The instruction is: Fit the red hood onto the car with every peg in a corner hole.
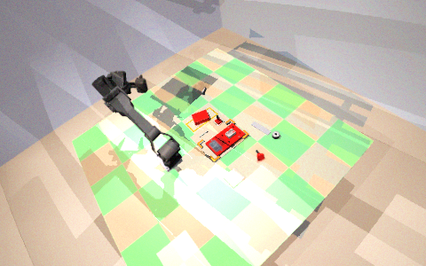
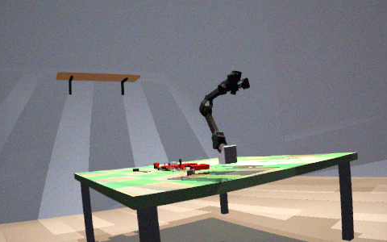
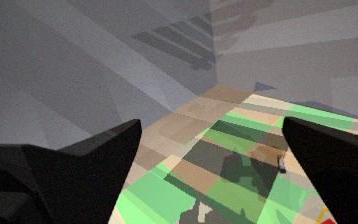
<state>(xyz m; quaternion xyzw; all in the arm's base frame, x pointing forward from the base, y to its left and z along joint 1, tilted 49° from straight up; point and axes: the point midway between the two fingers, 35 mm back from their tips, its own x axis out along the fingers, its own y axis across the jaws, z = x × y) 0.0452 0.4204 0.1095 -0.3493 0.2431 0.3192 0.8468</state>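
The red hood (image 1: pixel 201 117) lies on the table inside a yellow outline, beside the chassis; a sliver of red (image 3: pixel 326 222) shows at the wrist view's bottom right edge. The red chassis (image 1: pixel 222 140) sits between the yellow and black corner pieces of the jig (image 1: pixel 215 159), with the grey engine block (image 1: pixel 231 132) on its deck. The pegs and corner holes are too small to make out. My gripper (image 1: pixel 131 81) (image 2: pixel 241 78) (image 3: pixel 209 124) is open and empty, high above the table and well away from the hood.
A small red part with a dark stem (image 1: pixel 218 120) lies between hood and chassis; another (image 1: pixel 260 155) lies beyond the chassis. A wheel (image 1: pixel 276 135), a pale strip (image 1: pixel 261 129) and a small dark piece (image 1: pixel 204 90) (image 3: pixel 281 164) also lie on the table. A shelf (image 2: pixel 97 77) hangs on the wall.
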